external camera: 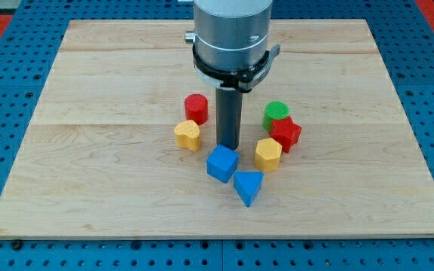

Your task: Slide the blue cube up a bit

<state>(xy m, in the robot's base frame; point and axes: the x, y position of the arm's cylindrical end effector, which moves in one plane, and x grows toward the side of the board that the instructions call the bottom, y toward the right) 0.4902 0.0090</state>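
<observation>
The blue cube (221,163) sits on the wooden board (89,173) a little below the middle. My tip (228,145) is just above the cube's top edge in the view, close to it or touching it. A blue triangular block (248,187) lies right next to the cube at its lower right.
A red cylinder (196,108) and a yellow heart-shaped block (188,135) lie left of my tip. A green cylinder (276,114), a red star-like block (285,133) and a yellow hexagonal block (267,153) lie to its right. The arm's grey body (232,34) hangs over the board's top centre.
</observation>
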